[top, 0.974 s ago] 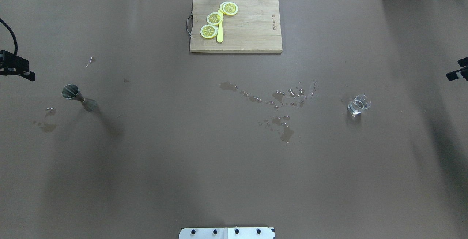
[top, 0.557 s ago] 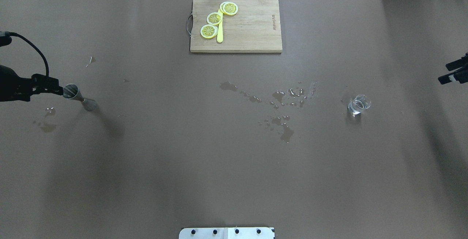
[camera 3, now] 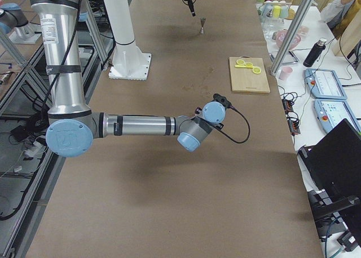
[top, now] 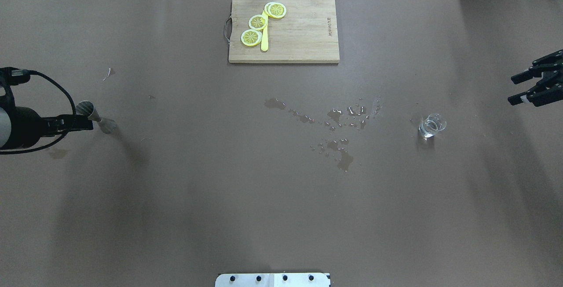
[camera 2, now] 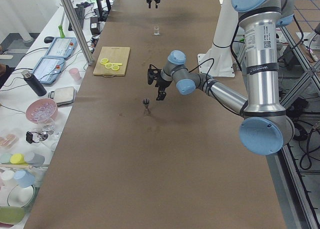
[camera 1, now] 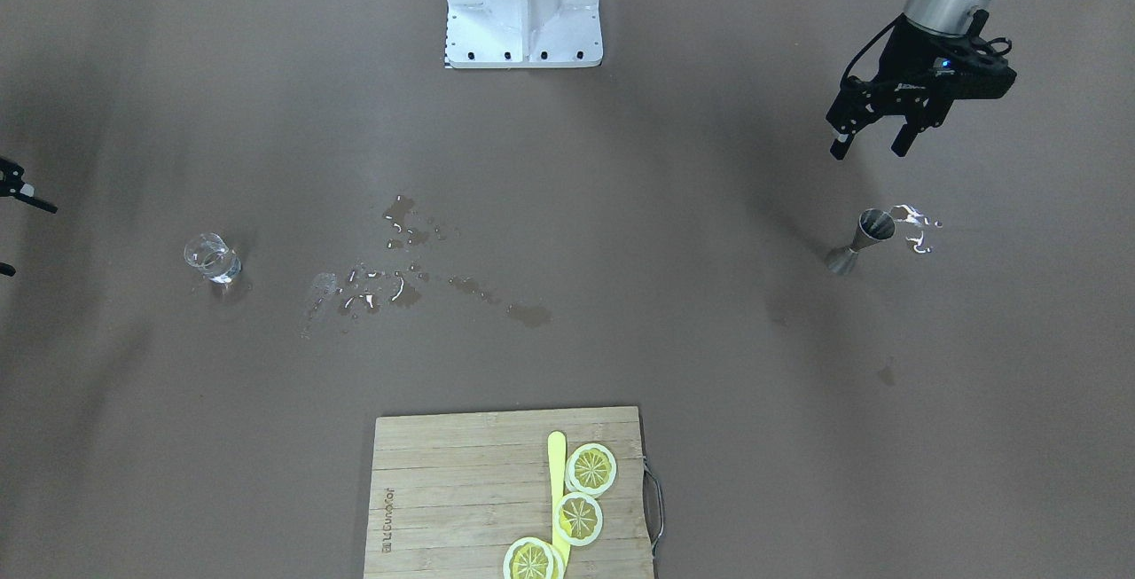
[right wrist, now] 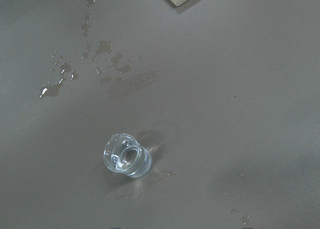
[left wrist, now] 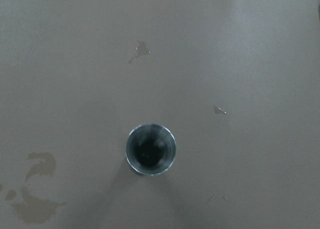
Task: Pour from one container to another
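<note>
Two grippers: left gripper [camera 1: 871, 146] and right gripper [top: 519, 87], each with black fingers spread apart and nothing between them.
Left gripper: hangs fingers-down over the table, touching nothing.
Measuring cup [camera 1: 858, 242]: below the left gripper and a little out past its fingertips, apart from them; brushed metal, hourglass shape, upright, round mouth up.
Inside the cup: dark from the wrist view [left wrist: 150, 149]; whether it holds liquid cannot be told.
Drops [camera 1: 913, 229]: shiny wet spots on the cover just beside the measuring cup, on the side away from the other arm.
Right gripper: above the table, well in from its edge, fingers pointing toward the middle.
Glass [top: 432, 125]: well inward from the right gripper, small, clear, round, upright; from the wrist view [right wrist: 126, 156] its contents cannot be told for sure.
Puddles [top: 338, 120]: a scatter of wet patches beyond the glass, between the two grippers.
Cover [top: 220, 199]: smooth matt brown sheet over the whole table.
Board [top: 303, 32]: pale wood, rectangular, wire handle, far from both grippers.
On the board: three lemon slices [top: 251, 37] and a yellow stick [top: 264, 41] among them.
</note>
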